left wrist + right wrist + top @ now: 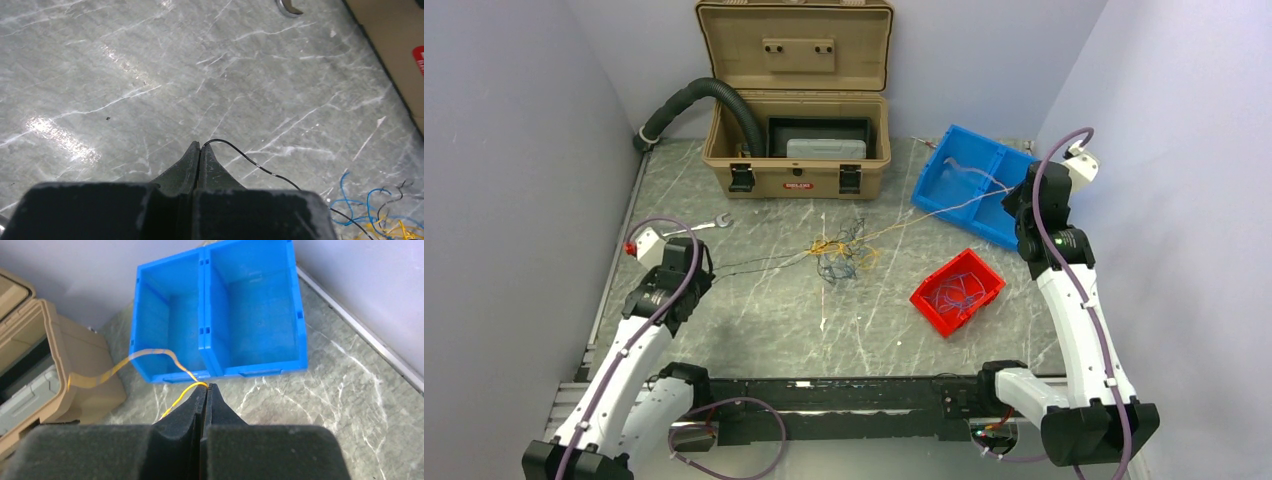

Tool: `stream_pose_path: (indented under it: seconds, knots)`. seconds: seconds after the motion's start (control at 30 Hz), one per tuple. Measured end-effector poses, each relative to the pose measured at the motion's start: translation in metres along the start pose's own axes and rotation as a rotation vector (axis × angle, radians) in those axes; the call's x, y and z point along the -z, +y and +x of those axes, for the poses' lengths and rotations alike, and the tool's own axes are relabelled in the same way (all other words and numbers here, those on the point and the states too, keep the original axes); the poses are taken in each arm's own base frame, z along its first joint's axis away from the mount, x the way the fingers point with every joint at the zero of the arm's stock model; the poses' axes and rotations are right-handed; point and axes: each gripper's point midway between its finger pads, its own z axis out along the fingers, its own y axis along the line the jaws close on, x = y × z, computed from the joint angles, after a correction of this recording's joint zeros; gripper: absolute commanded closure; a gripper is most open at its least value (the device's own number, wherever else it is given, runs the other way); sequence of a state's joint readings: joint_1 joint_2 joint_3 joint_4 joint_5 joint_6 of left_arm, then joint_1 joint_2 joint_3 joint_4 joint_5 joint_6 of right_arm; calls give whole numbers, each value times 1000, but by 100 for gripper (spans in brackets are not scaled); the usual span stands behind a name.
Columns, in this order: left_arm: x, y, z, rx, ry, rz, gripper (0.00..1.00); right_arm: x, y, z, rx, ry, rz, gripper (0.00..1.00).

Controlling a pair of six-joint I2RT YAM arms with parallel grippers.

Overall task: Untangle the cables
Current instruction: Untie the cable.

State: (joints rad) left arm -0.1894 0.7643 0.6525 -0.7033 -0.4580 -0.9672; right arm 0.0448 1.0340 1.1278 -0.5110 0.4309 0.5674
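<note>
The cables [840, 254] lie as a loose tangle of blue, yellow-orange and black wires at mid-table, and they also show at the lower right of the left wrist view [385, 216]. My left gripper [708, 268] [200, 145] is shut on a black wire [260, 167], which runs right from its tips to the tangle. My right gripper [1012, 195] [206, 386] is shut on a yellow-orange wire [175, 401] in front of the blue bin [220, 371]. That wire stretches from the tangle up to the right gripper.
An open tan toolbox [796, 182] stands at the back with a black corrugated hose [694, 92] entering it. A wrench [709, 224] lies near the left arm. A red bin [929, 315] holding blue wires sits right of the tangle, below the blue bin [931, 170].
</note>
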Motion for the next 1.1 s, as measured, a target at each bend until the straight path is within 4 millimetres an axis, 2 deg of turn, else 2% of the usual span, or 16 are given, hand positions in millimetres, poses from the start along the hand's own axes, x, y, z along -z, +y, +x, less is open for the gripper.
stream_pose_path:
  seconds: [0.17,0.27,0.37,0.43,0.57,0.6,0.67,0.73,0.83,0.93,1.1]
  knots:
    - [-4,-2,5,-60,29,7,100,3,12,13,34,65,-80,100]
    - [-3,-29,10,-126,72,146,99,9,30,24,61,122,-184,100]
    - [4,-64,17,-192,110,325,91,20,50,37,90,178,-290,100]
    - [11,-82,25,-251,130,415,82,27,63,43,108,205,-346,100]
    - [26,-107,49,-407,171,512,45,49,101,49,155,242,-489,100]
    - [31,-114,54,-446,175,537,37,58,115,47,168,244,-537,100]
    - [41,-128,62,-498,175,594,28,80,145,38,190,240,-638,100]
    - [50,-140,65,-532,161,659,25,107,178,21,197,217,-749,100]
    - [63,-159,66,-558,138,771,21,143,216,-10,181,169,-889,100]
    - [82,-183,65,-569,98,926,20,169,235,-35,157,126,-981,100]
    - [114,-212,69,-603,7,1190,13,188,247,-53,132,111,-1055,100]
